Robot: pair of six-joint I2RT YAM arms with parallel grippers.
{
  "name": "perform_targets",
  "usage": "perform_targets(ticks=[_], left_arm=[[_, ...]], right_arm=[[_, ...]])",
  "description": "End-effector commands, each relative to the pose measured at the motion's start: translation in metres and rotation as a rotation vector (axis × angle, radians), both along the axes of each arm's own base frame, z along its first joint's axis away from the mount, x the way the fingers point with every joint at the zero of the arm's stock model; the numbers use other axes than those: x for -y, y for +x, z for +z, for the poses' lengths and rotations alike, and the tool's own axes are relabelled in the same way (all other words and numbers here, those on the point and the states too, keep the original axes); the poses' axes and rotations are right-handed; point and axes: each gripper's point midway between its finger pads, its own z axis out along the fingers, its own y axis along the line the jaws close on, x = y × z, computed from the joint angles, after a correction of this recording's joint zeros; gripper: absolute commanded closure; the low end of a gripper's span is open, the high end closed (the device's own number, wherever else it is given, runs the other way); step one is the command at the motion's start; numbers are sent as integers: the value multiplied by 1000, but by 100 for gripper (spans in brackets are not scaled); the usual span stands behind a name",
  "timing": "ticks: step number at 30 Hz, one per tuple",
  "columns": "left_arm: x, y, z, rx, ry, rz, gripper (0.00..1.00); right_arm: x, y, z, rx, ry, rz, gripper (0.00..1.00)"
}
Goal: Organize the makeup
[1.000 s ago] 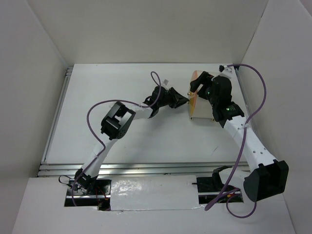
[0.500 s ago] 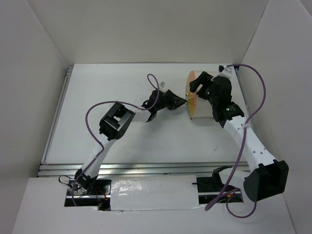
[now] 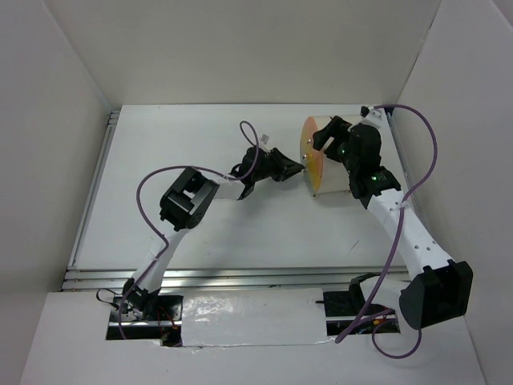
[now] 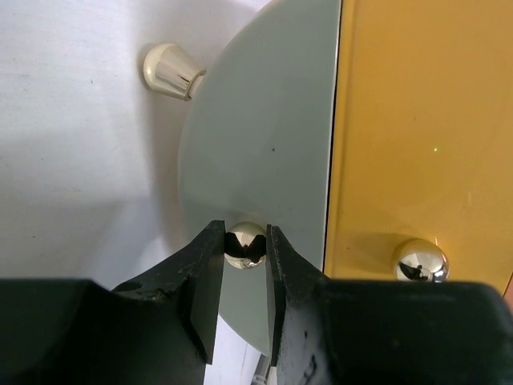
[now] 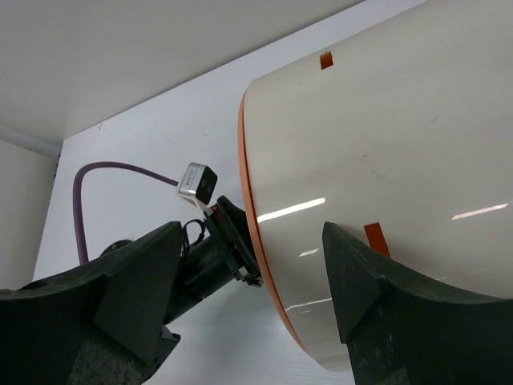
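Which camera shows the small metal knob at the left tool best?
Left wrist: the knob sits sharp, pinched by the left tool. Top external hides it behind that tool; right wrist shows only the cream side of the container.

Left arm (image 3: 188, 200) rises from its base at near left, elbow bent sharply, forearm stretched out to the right. Left hand (image 3: 295, 168) points right; wrist view shows its fingers (image 4: 204, 273) pinched tight on a small shiny knob (image 4: 245, 243). Right arm (image 3: 409, 233) runs from near right up and leftward, wrist bent. Right hand (image 3: 327, 135) faces left toward the left hand, fingers (image 5: 144, 281) spread wide apart.
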Motion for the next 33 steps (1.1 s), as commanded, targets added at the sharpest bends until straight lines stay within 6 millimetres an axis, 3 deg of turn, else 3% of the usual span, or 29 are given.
perform_targets(ticks=[1,7,15,23,26,29,32,33], left_arm=[[-8,-1,14,16,35,-73,74],[-16,11,20,3,91,-108,74],[-20,18,29,7,136,-140,73],[-15,24,32,12,132,-172,72],[-16,24,32,12,133,-177,71],[-19,25,32,14,138,-183,60],[-22,24,29,8,137,-180,28],[-23,24,26,4,139,-179,26]], right_arm=[[5,-16,-81,-264,-40,-5,21],[4,-18,-90,-281,-26,-9,22],[14,-24,-81,-279,-52,-43,22],[19,-21,-95,-313,-95,-55,22],[10,-18,-85,-278,-72,-17,21],[6,-20,-66,-224,-50,10,21],[6,-21,-41,-161,-43,14,20],[6,-22,-34,-140,-40,15,20]])
